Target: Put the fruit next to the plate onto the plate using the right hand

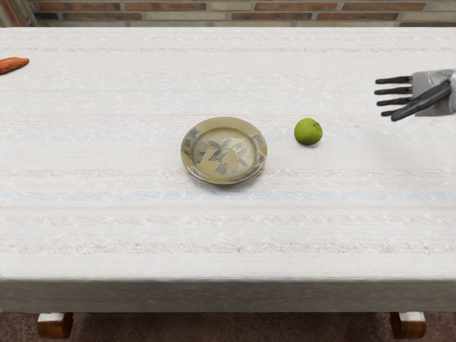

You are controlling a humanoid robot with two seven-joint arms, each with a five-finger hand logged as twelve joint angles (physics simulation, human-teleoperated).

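- The right hand (420, 93) shows at the right edge of the frame, its fingers stretched wide and holding nothing. It is well apart from the green fruit (308, 132), so the whole reach and grasp is not yet done.
- The fruit lies on the surface (228, 235) just right of centre, near the plate (187, 149) but not touching it.
- The fruit looks round and smooth. A hand sweeping in low from the right could nudge it before the fingers close, and it would probably roll left toward the plate or away across the cloth.
- Fingers closing unevenly, or too high on the fruit, could squeeze it out of the grip.
- The plate looks shallow with a low rim. If the fruit is let go from too high or too near the edge, it may roll off again. A knock from the fingers could also shift the plate.
- An orange vegetable (13, 65) lies at the upper left edge, far from the plate. Mistaking it for the target seems unlikely.
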